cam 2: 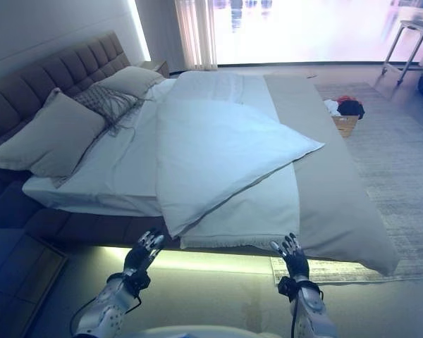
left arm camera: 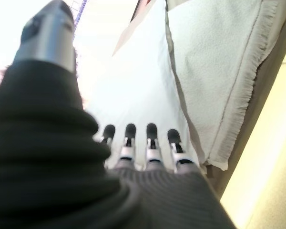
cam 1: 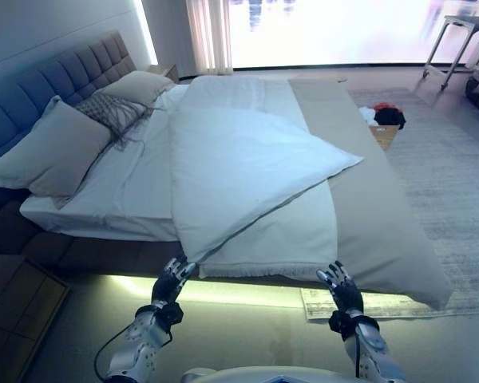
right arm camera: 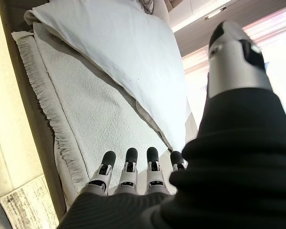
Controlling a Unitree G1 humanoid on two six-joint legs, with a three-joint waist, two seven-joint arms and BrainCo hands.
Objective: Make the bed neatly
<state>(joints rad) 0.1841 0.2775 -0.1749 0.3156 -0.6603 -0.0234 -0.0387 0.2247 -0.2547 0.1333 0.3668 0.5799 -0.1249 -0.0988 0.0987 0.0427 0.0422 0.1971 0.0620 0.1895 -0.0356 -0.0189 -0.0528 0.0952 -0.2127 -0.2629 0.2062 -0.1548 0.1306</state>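
Observation:
A bed [cam 1: 88, 231] lies before me with a white duvet [cam 1: 239, 159] folded back diagonally, its corner pointing right. Under it a white fringed blanket [cam 1: 287, 235] hangs at the near edge, and a beige bedspread [cam 1: 375, 207] covers the right side. My left hand [cam 1: 172, 279] is open, fingers straight, just below the duvet's near corner without touching it. My right hand [cam 1: 339, 286] is open too, below the fringed blanket's edge near the bedspread. In the wrist views both hands [left arm camera: 140, 143] [right arm camera: 128, 167] hold nothing.
Beige pillows [cam 1: 52, 152] and a grey woven cushion [cam 1: 112, 112] lean on the tufted headboard [cam 1: 60, 76]. A basket of clothes [cam 1: 383, 124] stands on the rug at the right. The edge of a patterned rug lies on the floor by my right hand. A wooden nightstand [cam 1: 16, 295] is at left.

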